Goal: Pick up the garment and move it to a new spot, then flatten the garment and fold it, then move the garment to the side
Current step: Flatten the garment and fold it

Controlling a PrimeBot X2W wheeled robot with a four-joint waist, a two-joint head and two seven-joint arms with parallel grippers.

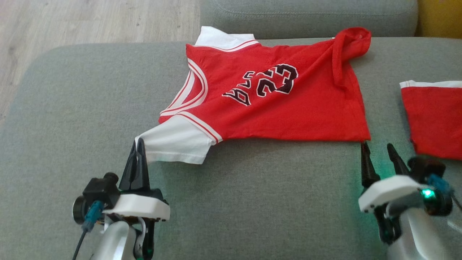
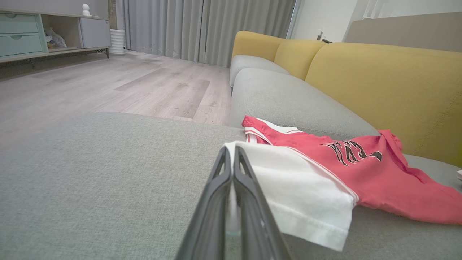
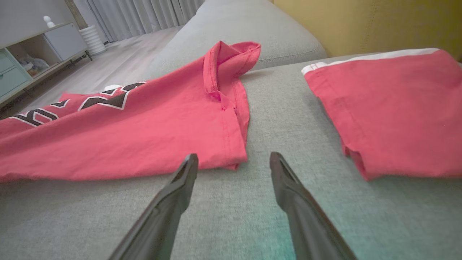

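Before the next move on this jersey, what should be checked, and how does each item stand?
1. Left gripper shut on the sleeve: ok.
2. Right gripper gripping the near hem corner: not ok; it is open, just short of the corner.
3. Jersey lying flat: not ok; the far hem corner is rolled over.
4. Other red garment apart from the jersey: ok; bare cushion lies between them.
5. Both sleeve layers in the left grip: cannot tell.
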